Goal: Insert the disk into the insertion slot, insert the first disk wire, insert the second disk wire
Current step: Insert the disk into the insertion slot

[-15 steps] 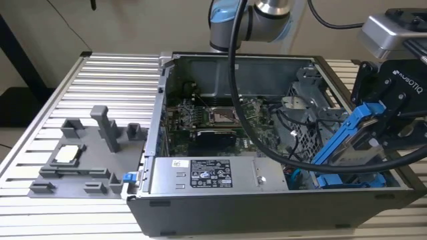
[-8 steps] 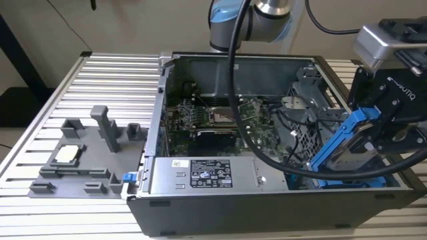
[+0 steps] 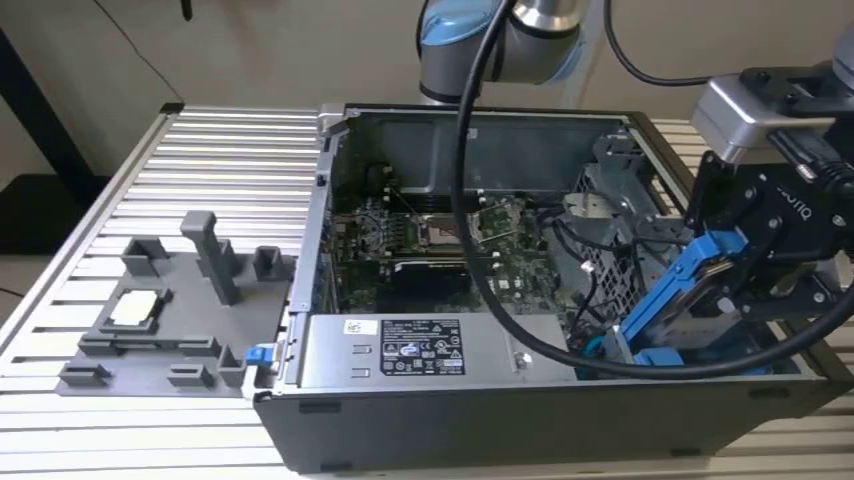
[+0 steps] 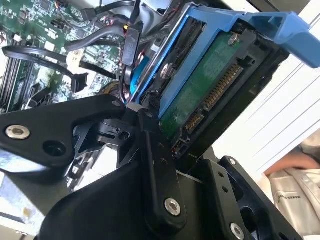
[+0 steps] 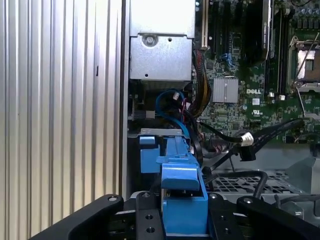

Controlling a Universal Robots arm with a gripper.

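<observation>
Exterior view's lower right shows the gripper (image 3: 742, 280) clamped on the disk (image 3: 681, 292), its long axis slanting down-left, lower end at the mouth of the slot (image 3: 643, 352) in the case (image 3: 400, 420).

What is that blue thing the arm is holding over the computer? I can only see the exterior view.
Observer: The disk in its blue carrier. The second wrist view shows its green circuit-board face and a row of connector pins.
Operator: Is it in its place?
Observer: Not seated. In the first wrist view the gripper clamps the carrier from both sides, and the carrier's end points at the insertion slot, which has a blue guide piece.
</observation>
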